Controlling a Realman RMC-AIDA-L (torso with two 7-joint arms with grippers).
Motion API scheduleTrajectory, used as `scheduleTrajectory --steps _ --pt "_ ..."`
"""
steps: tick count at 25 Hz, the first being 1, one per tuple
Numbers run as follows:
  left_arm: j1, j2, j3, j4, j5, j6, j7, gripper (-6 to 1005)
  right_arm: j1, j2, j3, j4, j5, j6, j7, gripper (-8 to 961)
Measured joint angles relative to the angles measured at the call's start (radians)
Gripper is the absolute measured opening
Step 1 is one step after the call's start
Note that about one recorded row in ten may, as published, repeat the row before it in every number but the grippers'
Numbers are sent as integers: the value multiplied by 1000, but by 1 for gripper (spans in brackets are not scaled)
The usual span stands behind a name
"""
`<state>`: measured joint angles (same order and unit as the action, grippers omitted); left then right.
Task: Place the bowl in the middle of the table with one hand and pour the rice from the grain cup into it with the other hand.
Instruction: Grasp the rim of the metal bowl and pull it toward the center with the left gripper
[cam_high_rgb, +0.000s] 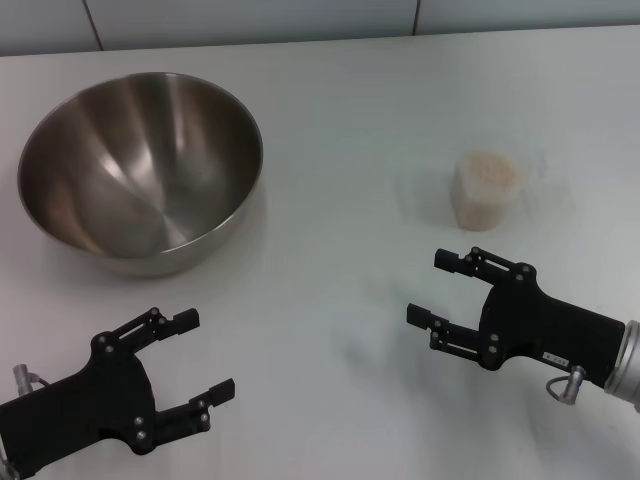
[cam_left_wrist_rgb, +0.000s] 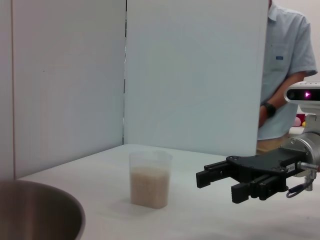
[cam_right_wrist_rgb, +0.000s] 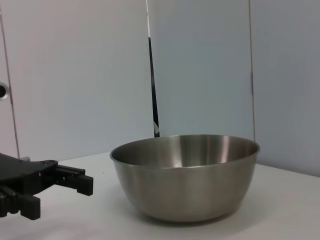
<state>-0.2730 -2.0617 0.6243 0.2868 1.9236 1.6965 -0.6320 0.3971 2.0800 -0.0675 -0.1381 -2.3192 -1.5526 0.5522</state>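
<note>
The steel bowl stands at the far left of the white table; it also shows in the right wrist view and as a rim in the left wrist view. The clear grain cup, full of pale rice, stands upright at the right; it also shows in the left wrist view. My left gripper is open and empty, near the front edge, in front of the bowl. My right gripper is open and empty, in front of the cup and apart from it.
A grey-white tiled wall runs along the table's far edge. White panels stand behind the table. A person in a pale shirt stands beyond the table's right side. The right gripper and left gripper show in each other's wrist views.
</note>
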Motion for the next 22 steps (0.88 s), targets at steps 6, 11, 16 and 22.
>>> scheduleTrajectory --steps 6,11,16,22 --pt "1 0 0 0 0 3 0 829 -4 0 0 0 0 -2 0 745" --pt "1 0 0 0 0 3 0 829 -4 0 0 0 0 -2 0 745" --pt "5 0 0 0 0 5 0 829 -4 0 0 2 1 -2 0 745" --pt "5 0 -12 0 -9 41 0 830 -6 0 2 3 2 -2 0 745"
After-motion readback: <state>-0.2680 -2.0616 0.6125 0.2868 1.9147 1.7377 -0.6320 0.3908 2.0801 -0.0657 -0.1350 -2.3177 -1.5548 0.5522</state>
